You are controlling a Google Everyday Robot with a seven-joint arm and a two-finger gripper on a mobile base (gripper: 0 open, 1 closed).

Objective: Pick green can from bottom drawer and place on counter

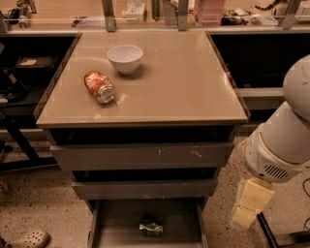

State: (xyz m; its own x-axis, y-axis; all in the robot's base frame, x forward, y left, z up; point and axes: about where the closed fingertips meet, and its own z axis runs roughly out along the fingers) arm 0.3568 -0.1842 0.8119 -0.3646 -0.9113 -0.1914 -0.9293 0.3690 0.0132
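- The gripper (251,207) hangs low, right of the bottom drawer (116,227), touching nothing; its opening cannot be told
- The green can (151,227) lies sideways on the pulled-out drawer's floor, likely reachable from above
- The counter (184,82) offers free space beside the orange-red can (99,87) and bowl (125,58)

The gripper (244,217) hangs low at the right side of the view, over a pale speckled terrazzo floor (34,198). Far to its left, in the bottom corner, lies a light clog (30,238). Up and to its left stands a dark bench (19,97) on black legs. Directly above it is a dark shelf unit (261,63). Well beyond it, metal posts (109,12) rise from a cluttered back ledge (48,22). The light is warm and dim.
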